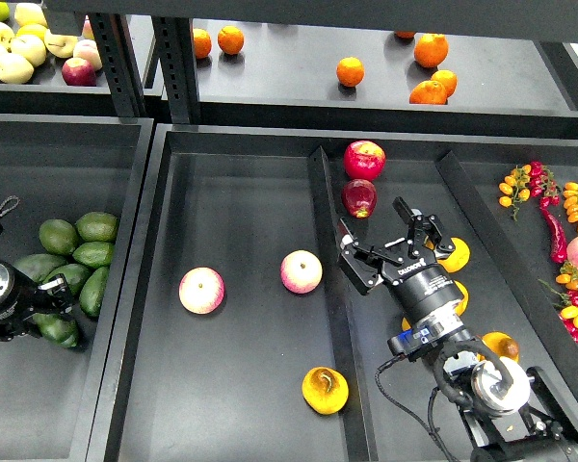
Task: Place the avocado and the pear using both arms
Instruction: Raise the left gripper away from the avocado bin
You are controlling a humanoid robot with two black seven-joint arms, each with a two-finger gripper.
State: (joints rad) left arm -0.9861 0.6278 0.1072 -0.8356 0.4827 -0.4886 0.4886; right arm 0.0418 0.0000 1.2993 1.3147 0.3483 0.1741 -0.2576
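Note:
The pear (325, 390), orange-yellow with a brownish hollow, lies near the front of the middle tray (241, 192). The dark green avocado (58, 330) lies at the front of a pile of lighter avocados (94, 227) in the left tray. My left gripper (50, 296) is low at the left edge, right at the pile just above the dark avocado; its fingers are dark and I cannot tell them apart. My right gripper (387, 241) is open and empty, hovering just right of the divider (320, 221), far behind the pear.
Two pink-yellow apples (201, 290) (302, 271) lie mid-tray. Red apples (364, 160) lie behind my right gripper, and more orange-yellow fruit (455, 255) lies beside it. Chillies and small tomatoes (559, 221) are at the right. Oranges (430, 91) sit on the back shelf.

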